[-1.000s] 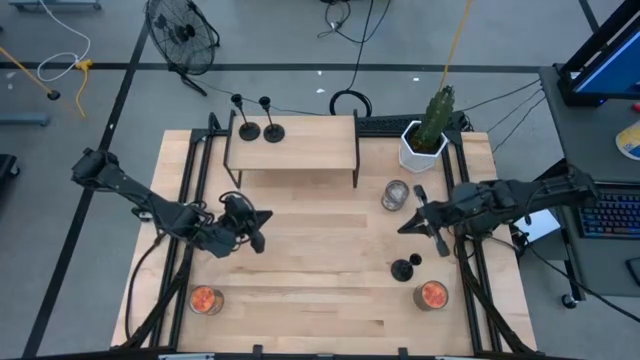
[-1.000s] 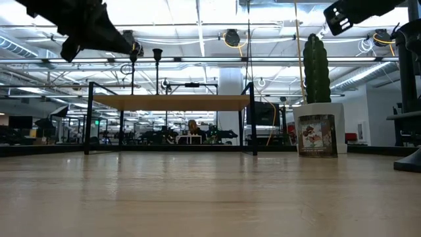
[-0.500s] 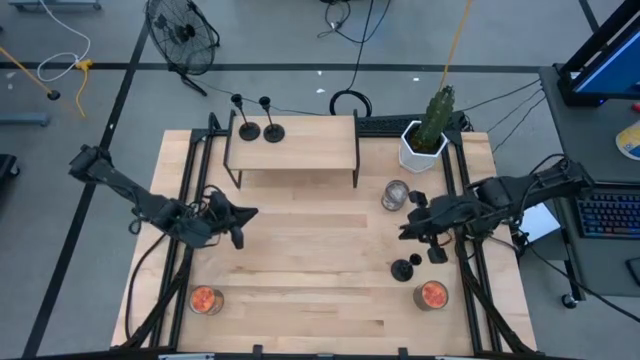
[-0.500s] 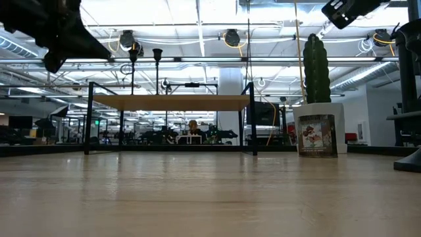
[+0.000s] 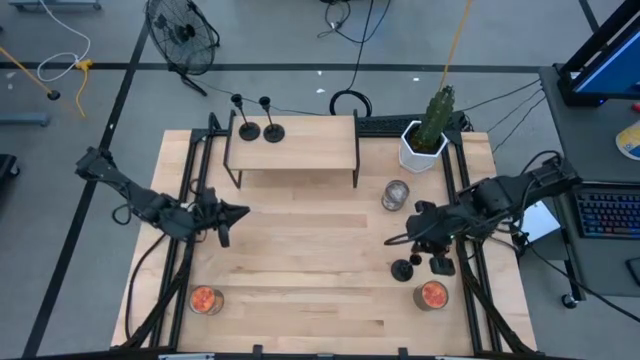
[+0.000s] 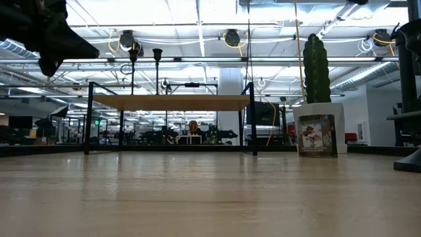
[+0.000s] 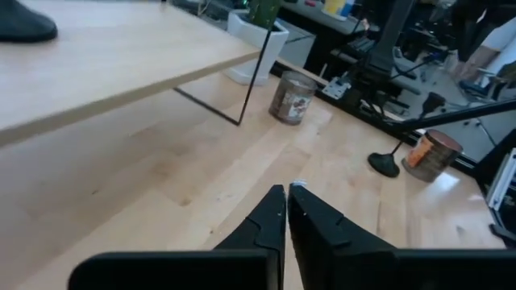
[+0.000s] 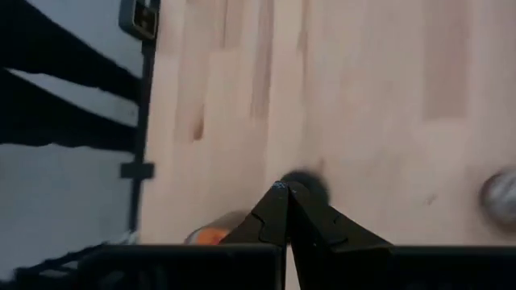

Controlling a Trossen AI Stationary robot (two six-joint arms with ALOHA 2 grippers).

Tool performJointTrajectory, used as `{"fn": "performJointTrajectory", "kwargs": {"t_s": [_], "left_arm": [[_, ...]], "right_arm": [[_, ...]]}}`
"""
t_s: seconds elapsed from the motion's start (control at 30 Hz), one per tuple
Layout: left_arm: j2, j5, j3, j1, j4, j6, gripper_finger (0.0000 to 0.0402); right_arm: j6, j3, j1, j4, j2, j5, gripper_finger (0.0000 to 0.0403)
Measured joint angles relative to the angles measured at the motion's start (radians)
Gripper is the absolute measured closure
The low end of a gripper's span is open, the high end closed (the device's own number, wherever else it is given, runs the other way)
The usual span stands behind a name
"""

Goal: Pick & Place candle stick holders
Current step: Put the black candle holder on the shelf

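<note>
Two black candle stick holders stand on their disc bases on the wooden shelf at the far side; their stems show in the low view. The third holder stands on its disc base on the table at the near right; it also shows in the left wrist view. My right gripper is shut and hovers just above and beside this holder, whose dark base shows behind the fingertips. My left gripper is shut and empty over the table's left part.
A potted cactus stands at the far right, with a glass jar in front of it. Two orange candles sit near the front edge, at the left and at the right. Bare wood lies in the table's middle.
My left gripper has drawn back toward the table's left edge. My right gripper has moved toward the near edge, toward the holder on the table, and has tipped downward. The holders have not moved.
</note>
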Motion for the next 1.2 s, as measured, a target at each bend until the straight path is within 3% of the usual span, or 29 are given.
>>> {"fn": "performJointTrajectory", "kwargs": {"t_s": [0.1, 0.37, 0.53, 1.03, 1.2], "left_arm": [[-0.031, 0.0, 0.0, 0.0, 0.0, 0.049, 0.038], [-0.076, 0.017, 0.0, 0.0, -0.001, 0.089, 0.0398], [-0.076, 0.016, 0.0, 0.0, -0.002, 0.098, 0.038], [-0.075, 0.015, 0.0, 0.0, -0.003, 0.114, 0.0341], [-0.074, 0.013, 0.0, 0.0, -0.007, 0.115, 0.0327]], "right_arm": [[0.077, 0.004, 0.015, -0.045, 0.032, -0.044, 0.0403], [0.19, 0.004, 0.027, -0.154, 0.092, -0.043, 0.0403], [0.223, 0.004, 0.027, -0.153, 0.089, -0.042, 0.0395], [0.297, 0.004, 0.026, -0.15, 0.084, -0.055, 0.0275], [0.295, 0.004, 0.025, -0.15, 0.084, -0.034, 0.0257]]}}
